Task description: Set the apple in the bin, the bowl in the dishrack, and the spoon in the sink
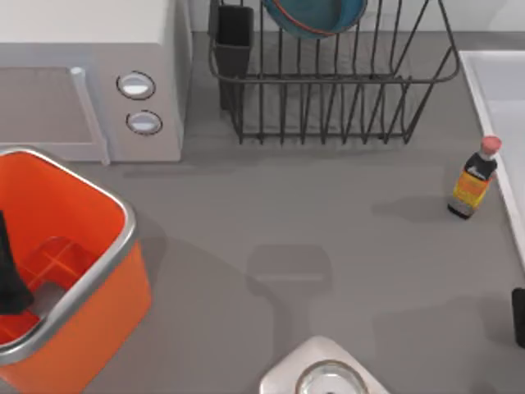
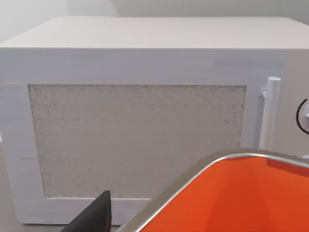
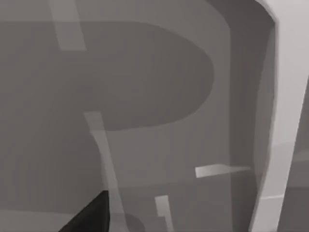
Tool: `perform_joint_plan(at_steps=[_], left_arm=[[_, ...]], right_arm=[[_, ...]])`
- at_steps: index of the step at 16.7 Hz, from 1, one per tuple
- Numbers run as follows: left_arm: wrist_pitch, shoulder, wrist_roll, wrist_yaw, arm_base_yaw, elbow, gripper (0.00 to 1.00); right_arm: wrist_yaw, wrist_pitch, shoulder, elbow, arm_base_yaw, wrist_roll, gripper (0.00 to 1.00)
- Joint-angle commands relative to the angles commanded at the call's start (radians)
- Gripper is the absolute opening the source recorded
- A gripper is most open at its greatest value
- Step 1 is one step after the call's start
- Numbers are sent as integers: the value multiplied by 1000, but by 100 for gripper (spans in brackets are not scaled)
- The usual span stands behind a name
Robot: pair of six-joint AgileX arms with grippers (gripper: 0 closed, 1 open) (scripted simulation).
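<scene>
The blue bowl (image 1: pixel 316 18) rests among the prongs of the dark wire dishrack (image 1: pixel 328 90) at the back. The orange bin (image 1: pixel 107 254) stands at the front left, and my left gripper (image 1: pixel 10 275) hangs as a dark shape over its inside by the left edge. The bin's silver rim (image 2: pixel 193 169) also crosses the left wrist view. The pale sink (image 1: pixel 492 74) runs along the right edge, with my right gripper (image 1: pixel 518 316) just in front of it. In the right wrist view a slim pale patch of light runs from the sink's floor (image 3: pixel 159 72) onto its wall. The apple is hidden.
A white microwave (image 1: pixel 82 66) with two round knobs fills the back left, directly behind the bin. A small sauce bottle (image 1: pixel 473 182) stands upright beside the sink's rim. A silver, glass-topped object (image 1: pixel 324 373) sits at the front edge. Bare grey tabletop lies in the middle.
</scene>
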Motion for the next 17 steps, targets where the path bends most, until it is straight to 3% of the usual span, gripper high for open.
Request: perform_joint_plan(at_steps=[13,17], left_arm=[[0,0,0,0,0,0,100],[0,0,0,0,0,0,100]], right_arm=[[0,0,0,0,0,0,2],[0,0,0,0,0,0,0]])
